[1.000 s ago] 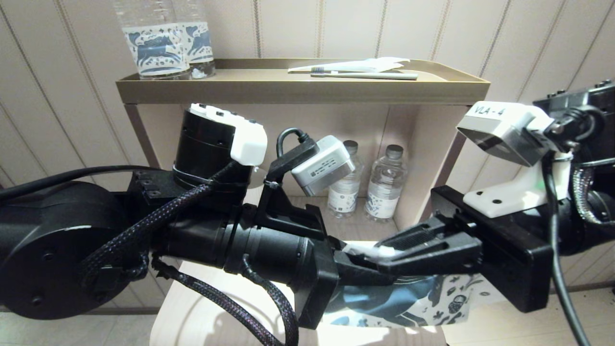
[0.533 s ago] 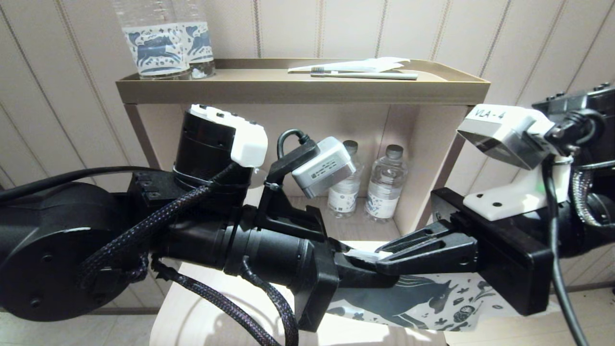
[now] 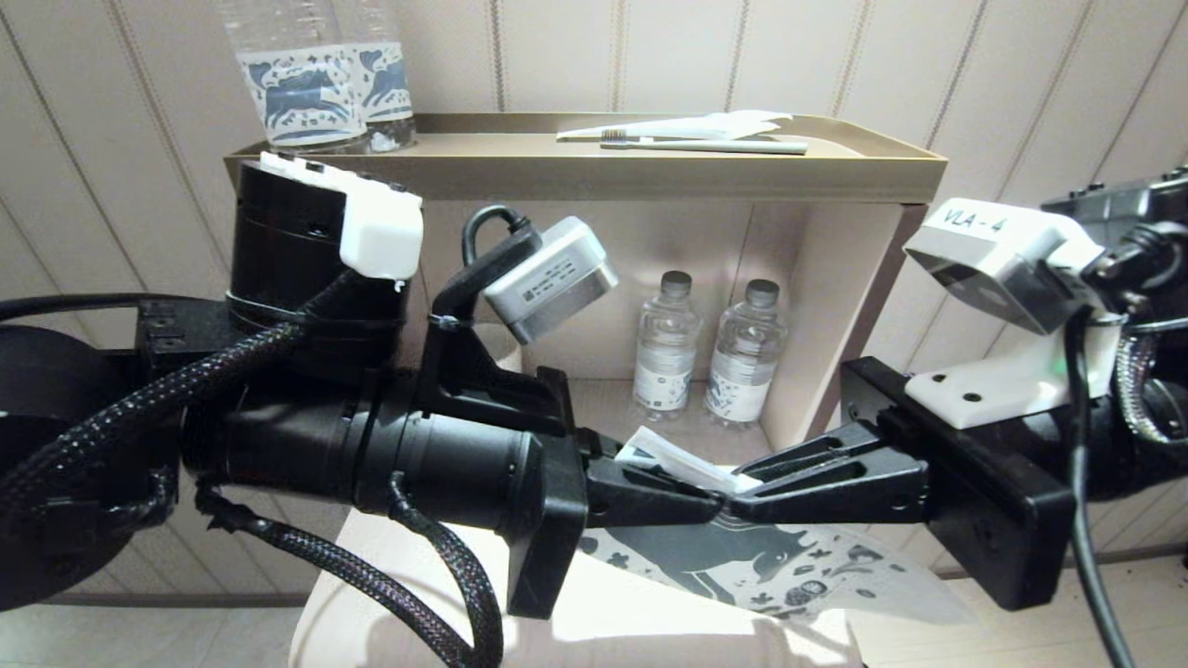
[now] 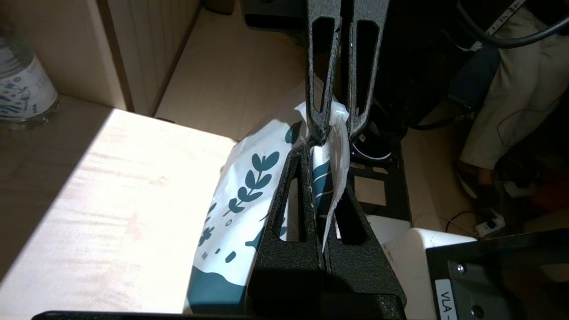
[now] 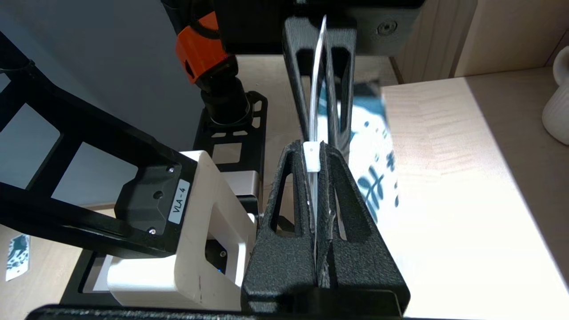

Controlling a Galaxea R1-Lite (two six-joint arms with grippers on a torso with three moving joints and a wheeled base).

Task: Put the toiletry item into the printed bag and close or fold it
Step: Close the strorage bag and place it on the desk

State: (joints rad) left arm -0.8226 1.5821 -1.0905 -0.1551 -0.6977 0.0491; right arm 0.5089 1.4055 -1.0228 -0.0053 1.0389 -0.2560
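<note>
The printed bag [image 3: 742, 571], white with a blue-grey horse and small motifs, hangs slanting between my two grippers above a pale wooden table [image 3: 371, 603]. My left gripper [image 3: 710, 506] comes in from the left and is shut on the bag's top edge, where a white flap [image 3: 673, 456] sticks up. In the left wrist view that flap [image 4: 340, 146] runs between the left gripper's [image 4: 318, 173] fingers. My right gripper [image 3: 747, 499] meets it tip to tip and is shut on the same edge [image 5: 312, 158]. Whether a toiletry item is inside the bag is hidden.
A toothbrush [image 3: 715, 146] and a plain white wrapper [image 3: 705, 124] lie on the tan tray [image 3: 575, 172] topping the shelf. Two water bottles [image 3: 665, 348] stand in the shelf's compartment, two more [image 3: 316, 83] on top. A white ribbed vase [image 5: 558, 106] stands on the table.
My left arm has drawn back to the left and risen. The bag has swung from nearly level to slanting down to the right. The right gripper has barely moved.
</note>
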